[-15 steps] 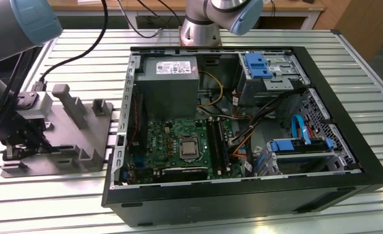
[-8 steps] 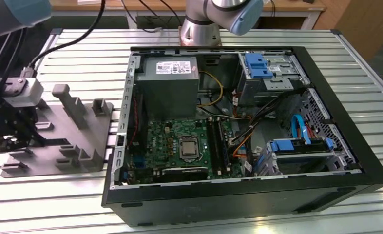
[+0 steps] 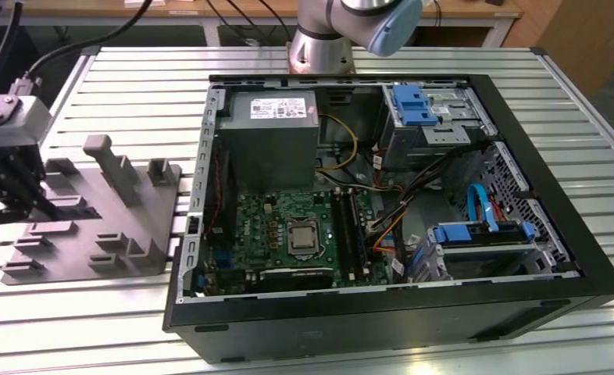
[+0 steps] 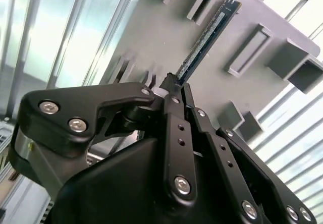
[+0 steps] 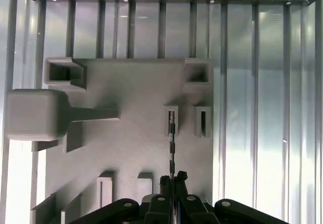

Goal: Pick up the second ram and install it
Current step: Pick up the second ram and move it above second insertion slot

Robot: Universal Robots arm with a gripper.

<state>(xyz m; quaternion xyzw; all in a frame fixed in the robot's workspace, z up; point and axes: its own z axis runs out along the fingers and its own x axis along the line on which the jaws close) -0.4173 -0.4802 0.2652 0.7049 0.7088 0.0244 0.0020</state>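
The fixture (image 3: 78, 234) sits on the table (image 3: 568, 101), at the exterior view's left of the computer case (image 3: 390, 328); the second ram (image 4: 206, 40) is held in the gripper.

There is one ram (image 4: 204, 45) and one gripper (image 4: 174, 84) with two fingers (image 5: 164, 181). There is one grey fixture (image 3: 156, 211), at nine o'clock from the one case (image 3: 390, 316) in the exterior view. In the first wrist view the fixture has two thin slots (image 5: 203, 121) side by side. The case has two blue clips (image 3: 412, 105) and one green board (image 3: 255, 226). One table (image 3: 130, 78) is under it all.
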